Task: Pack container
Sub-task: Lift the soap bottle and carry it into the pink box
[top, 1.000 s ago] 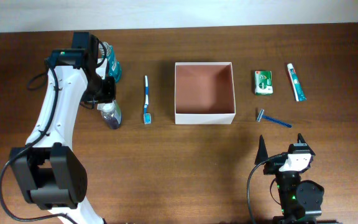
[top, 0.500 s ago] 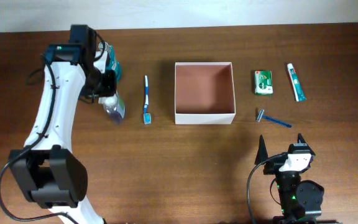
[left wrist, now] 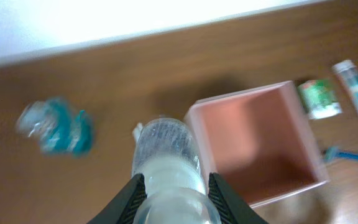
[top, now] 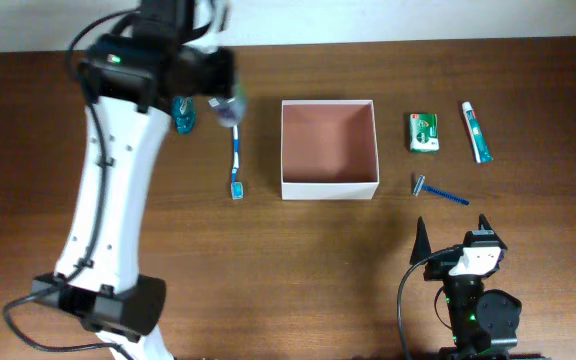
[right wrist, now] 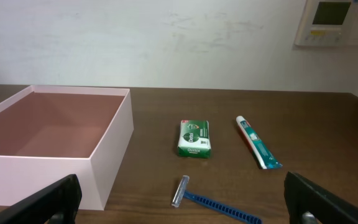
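Container: I've got the square white-walled container (top: 330, 188) in the middle of the table (top: 298, 270), open top up, pinkish-brown inside, with nothing in it.
Left of it: a blue and white toothbrush (top: 236, 160) lies flat just beside the left wall, running front to back.
Right of it: a green soap box (top: 425, 132) lies near the right wall, and a toothpaste tube (top: 476, 131) lies beyond that.
Front right corner: a blue-handled razor (top: 438, 190) lies on the table, apart from the container, with its head toward it.
Left arm: my left gripper (left wrist: 171, 190) is up off the table, left of the container's back corner.
Left jaws: they're pinched partway in on a clear bottle (left wrist: 166, 162), one finger (left wrist: 132, 194) on each side of it. The wrist view is blurred, but the grip reads clearly.
Bottle position: from overhead it hangs over the toothbrush's far end, short of the container's left wall.
Farther left: a teal and clear item (top: 183, 112) lies on the table, too blurred for me to name.
Right arm: my right gripper (top: 455, 235) sits low at the table's front edge, facing the razor and the container.
Right jaws: spread fully wide, nothing between them.
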{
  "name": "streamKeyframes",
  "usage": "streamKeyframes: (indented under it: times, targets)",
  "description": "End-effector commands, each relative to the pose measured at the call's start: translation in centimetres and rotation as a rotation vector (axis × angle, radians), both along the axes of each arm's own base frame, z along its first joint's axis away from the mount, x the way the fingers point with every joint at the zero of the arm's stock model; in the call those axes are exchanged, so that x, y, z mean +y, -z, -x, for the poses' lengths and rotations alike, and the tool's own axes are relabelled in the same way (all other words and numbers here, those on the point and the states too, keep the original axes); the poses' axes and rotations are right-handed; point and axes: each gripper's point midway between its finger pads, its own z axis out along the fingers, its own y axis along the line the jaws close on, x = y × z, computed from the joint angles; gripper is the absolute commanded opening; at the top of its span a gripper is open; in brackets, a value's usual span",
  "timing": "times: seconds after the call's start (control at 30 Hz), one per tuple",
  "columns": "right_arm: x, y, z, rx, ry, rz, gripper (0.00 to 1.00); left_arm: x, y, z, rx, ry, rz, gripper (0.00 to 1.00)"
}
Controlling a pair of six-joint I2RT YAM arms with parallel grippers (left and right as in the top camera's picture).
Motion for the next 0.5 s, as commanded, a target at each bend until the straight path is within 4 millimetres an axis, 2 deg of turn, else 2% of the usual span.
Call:
streamKeyframes:
  times: [0.0,0.1,0.2,0.3,0.47]
  targets:
    - [-0.1,0.2,0.0,0.001,0.004,-0.001,0.99,-4.4,-2.5,0.2,-0.096,0.076,0.052,0.2]
    - [-0.1,0.2,0.0,0.001,0.004,-0.001,0.99,-6.9,-2.6,0.1,-0.133,0.089,0.042,0.2]
    - [-0.1,0.2,0.0,0.001,0.005,-0.001,0.99,-8.9,-1.7,-0.1,-0.139,0.108,0.029,0.2]
    - [-0.1,0.2,0.0,0.001,0.004,-0.001,0.99,-11.0,0.0,-0.4,-0.117,0.14,0.021,0.2]
    - [-0.1,0.2,0.0,0.001,0.004,-0.001,0.99,-13.7,4.0,-1.8,-0.074,0.171,0.0,0.2]
